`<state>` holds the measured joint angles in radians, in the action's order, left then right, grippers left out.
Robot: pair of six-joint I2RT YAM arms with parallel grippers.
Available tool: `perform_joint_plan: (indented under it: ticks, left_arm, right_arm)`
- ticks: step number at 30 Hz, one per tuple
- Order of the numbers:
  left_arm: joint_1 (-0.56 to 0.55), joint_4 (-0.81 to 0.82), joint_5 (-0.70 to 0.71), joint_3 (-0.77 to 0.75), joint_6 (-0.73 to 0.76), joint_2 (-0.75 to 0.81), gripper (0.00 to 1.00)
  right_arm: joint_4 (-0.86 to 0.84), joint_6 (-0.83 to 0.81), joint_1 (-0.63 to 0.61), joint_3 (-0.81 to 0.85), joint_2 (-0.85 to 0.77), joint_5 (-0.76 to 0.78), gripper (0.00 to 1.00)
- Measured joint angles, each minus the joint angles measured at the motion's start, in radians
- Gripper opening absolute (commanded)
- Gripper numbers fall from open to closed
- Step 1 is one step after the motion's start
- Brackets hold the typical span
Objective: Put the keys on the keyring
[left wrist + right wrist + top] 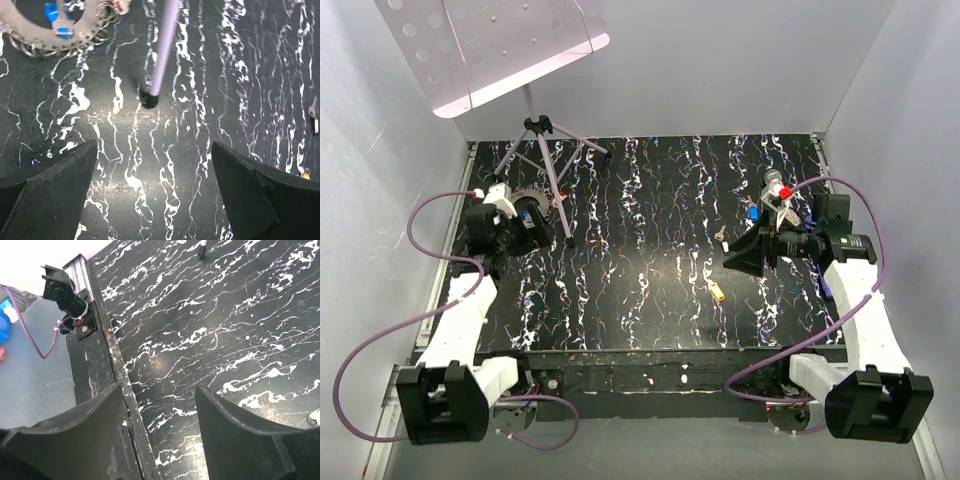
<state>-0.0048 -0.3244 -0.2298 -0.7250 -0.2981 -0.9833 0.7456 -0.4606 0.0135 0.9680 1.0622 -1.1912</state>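
The keyring [47, 37] is a flat metal ring hung with several small split rings; it lies at the top left of the left wrist view with a blue-headed key [56, 22] on it. From above, the keyring [529, 201] lies just beyond my left gripper [542, 228], which is open and empty. On the table lie a silver key [720, 235], a yellow-headed key [716, 292] and a blue-headed key [752, 212]. My right gripper [735, 258] hovers between the silver and yellow keys. In its own view the right gripper [157, 386] is open with nothing between its fingers.
A small tripod [548, 150] with purple legs stands at the back left; one leg [162, 50] ends just ahead of the left gripper [155, 165]. A silver cylinder sits at the back right. The table's front edge [117, 370] runs nearer to me than the right fingers.
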Motion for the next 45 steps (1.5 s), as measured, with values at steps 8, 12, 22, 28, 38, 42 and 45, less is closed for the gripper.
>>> perform_joint_plan:
  ticks: [8, 12, 22, 28, 38, 42, 45]
  left_arm:
    - [0.155, 0.088, -0.051, -0.086, -0.077, -0.308, 0.90]
    - [0.214, 0.105, -0.050, -0.193, -0.094, -0.462, 0.79]
    - [0.279, 0.114, -0.010, -0.371, -0.124, -0.740, 0.45]
    - [0.278, 0.104, 0.032, -0.443, -0.112, -0.837, 0.34]
    - [0.278, 0.042, 0.058, -0.512, -0.026, -0.895, 0.29]
    - [0.277, 0.032, 0.060, -0.514, -0.007, -0.895, 0.27]
    - [0.277, 0.032, 0.067, -0.514, 0.008, -0.895, 0.27]
  right_arm:
    - [-0.093, 0.088, 0.050, -0.048, -0.115, -0.037, 0.68]
    - [-0.108, 0.104, 0.051, -0.048, -0.118, -0.042, 0.68]
    - [-0.119, 0.118, 0.051, -0.048, -0.119, -0.042, 0.68]
    - [-0.119, 0.118, 0.051, -0.048, -0.108, -0.041, 0.68]
    - [-0.120, 0.117, 0.052, -0.048, -0.086, -0.039, 0.68]
    - [-0.120, 0.118, 0.052, -0.048, -0.085, -0.039, 0.68]
    - [-0.120, 0.118, 0.052, -0.048, -0.085, -0.039, 0.68]
